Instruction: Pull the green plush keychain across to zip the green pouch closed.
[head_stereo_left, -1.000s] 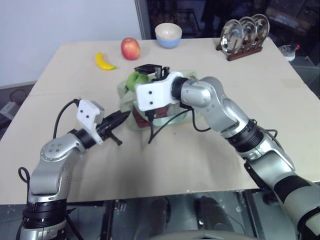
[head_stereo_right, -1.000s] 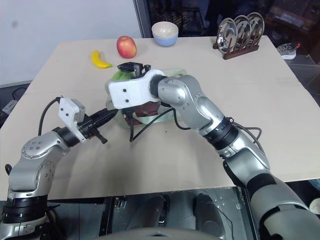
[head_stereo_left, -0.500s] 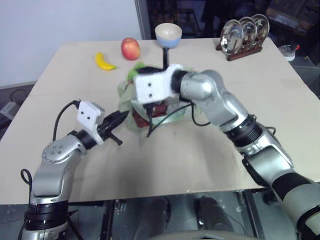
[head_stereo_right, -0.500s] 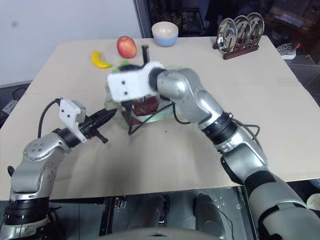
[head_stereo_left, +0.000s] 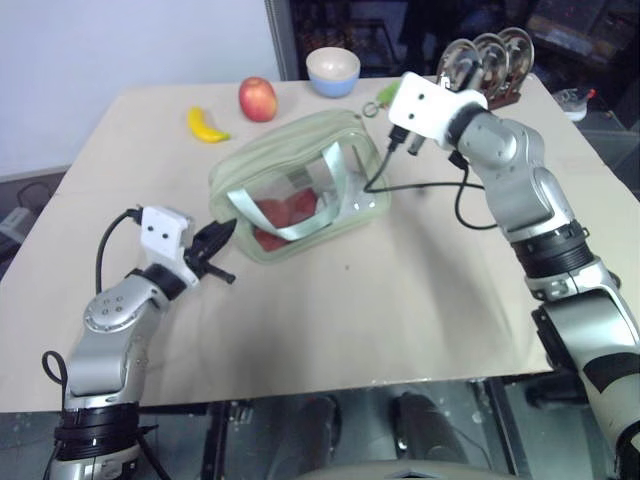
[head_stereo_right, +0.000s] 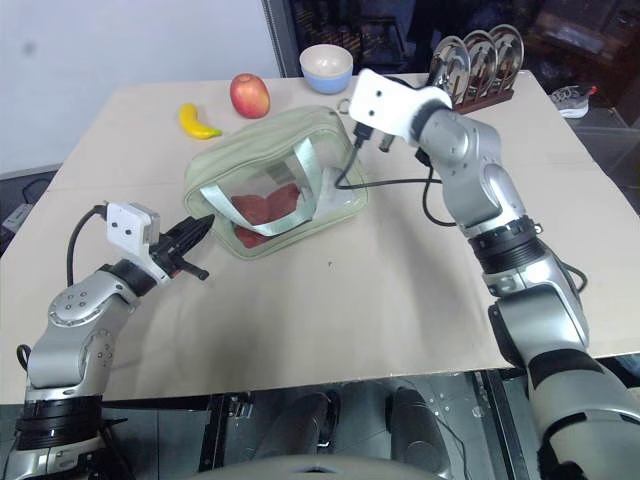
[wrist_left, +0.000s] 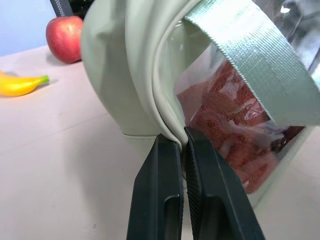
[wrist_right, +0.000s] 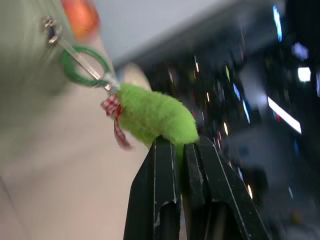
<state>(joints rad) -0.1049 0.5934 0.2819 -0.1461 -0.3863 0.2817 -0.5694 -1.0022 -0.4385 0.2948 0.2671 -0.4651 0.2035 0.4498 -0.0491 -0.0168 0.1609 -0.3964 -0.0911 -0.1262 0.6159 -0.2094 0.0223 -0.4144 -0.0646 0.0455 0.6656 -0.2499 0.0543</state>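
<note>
While pulling green plush keychain (wrist_right: 155, 117) toward two o'clock with right gripper (wrist_right: 177, 145) clamped on it, keep left gripper (wrist_left: 182, 145) pinched on green pouch (head_stereo_left: 290, 150) seam at table centre, taut.

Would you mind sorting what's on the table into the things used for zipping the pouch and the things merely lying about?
In use:
- green pouch, its edge pinched by the left pincer
- green plush keychain, held in the right pincer

Lying about:
- banana
- apple
- bowl
- rack of metal plates
</note>
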